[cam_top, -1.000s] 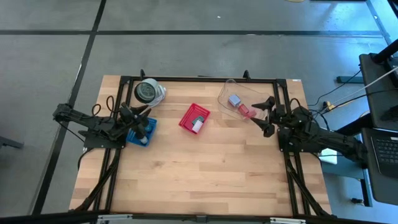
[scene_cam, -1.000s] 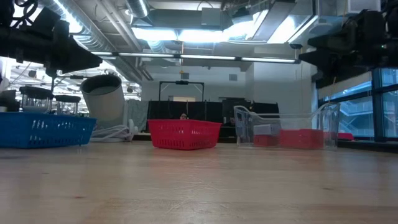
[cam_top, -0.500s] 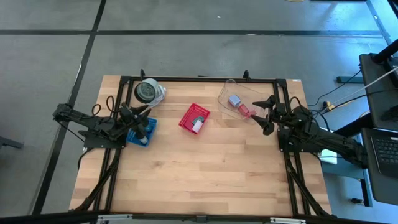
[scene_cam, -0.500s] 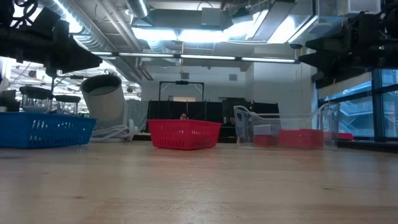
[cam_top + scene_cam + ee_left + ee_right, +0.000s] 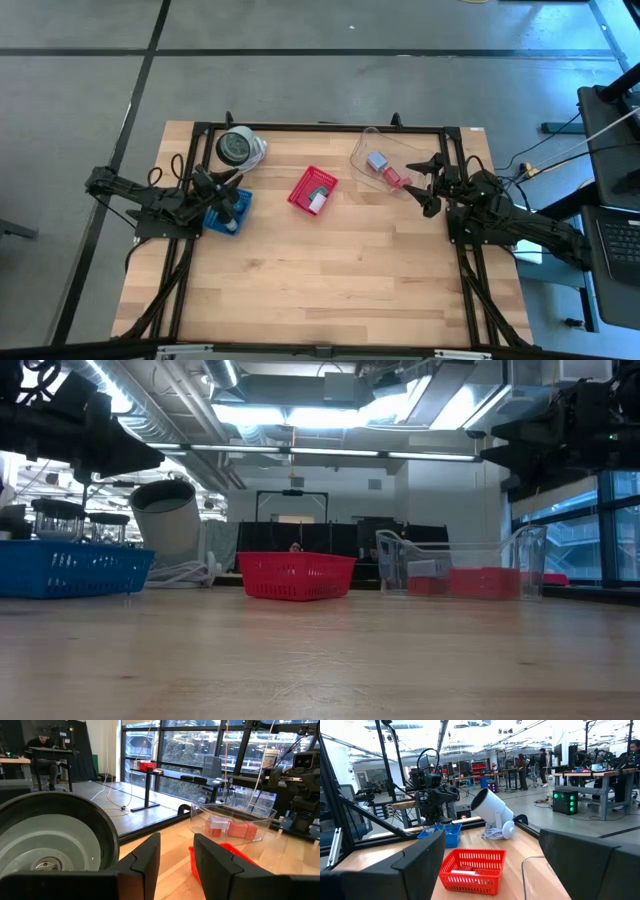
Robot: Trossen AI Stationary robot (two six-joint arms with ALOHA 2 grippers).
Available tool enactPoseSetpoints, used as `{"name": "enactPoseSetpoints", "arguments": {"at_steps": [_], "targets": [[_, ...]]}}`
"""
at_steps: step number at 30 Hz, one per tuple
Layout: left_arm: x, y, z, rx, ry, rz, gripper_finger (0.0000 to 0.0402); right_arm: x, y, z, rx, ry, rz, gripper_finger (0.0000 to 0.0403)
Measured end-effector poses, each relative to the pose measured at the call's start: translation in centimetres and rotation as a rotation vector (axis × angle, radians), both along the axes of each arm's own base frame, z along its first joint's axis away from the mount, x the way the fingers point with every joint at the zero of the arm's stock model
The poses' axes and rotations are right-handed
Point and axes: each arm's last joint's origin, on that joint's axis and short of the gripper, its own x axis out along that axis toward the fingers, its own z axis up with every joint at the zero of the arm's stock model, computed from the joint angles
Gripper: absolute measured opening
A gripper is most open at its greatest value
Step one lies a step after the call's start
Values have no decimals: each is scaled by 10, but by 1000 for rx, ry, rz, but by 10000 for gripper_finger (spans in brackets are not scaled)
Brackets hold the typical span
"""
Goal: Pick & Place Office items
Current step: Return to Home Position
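Note:
The office items lie in containers. A pale-blue rectangle (image 5: 377,161) and a red block (image 5: 398,180) rest in a clear bin (image 5: 366,140) at the far right. A white piece (image 5: 317,202) and a teal piece (image 5: 322,189) lie in the red mesh basket (image 5: 301,190) at mid-table. My left gripper (image 5: 236,180) hovers partly open and holding nothing above the blue tray (image 5: 243,207), pointing level toward the basket. My right gripper (image 5: 420,185) hovers open just right of the clear bin, with nothing between its fingers.
A white round lamp-like device (image 5: 240,148) lies on its side at the far left, close to my left gripper. A black frame (image 5: 320,127) runs along the table's far, left and right edges. Bare wood (image 5: 320,270) fills the near half.

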Motion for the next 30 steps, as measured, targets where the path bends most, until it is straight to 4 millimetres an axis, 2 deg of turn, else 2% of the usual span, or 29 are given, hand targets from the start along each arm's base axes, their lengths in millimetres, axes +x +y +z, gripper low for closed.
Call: {"name": "enactPoseSetpoints", "arguments": {"at_steps": [30], "targets": [[0, 0, 0, 0, 0, 0, 119, 0, 0, 0, 0, 0, 0, 324]]}}
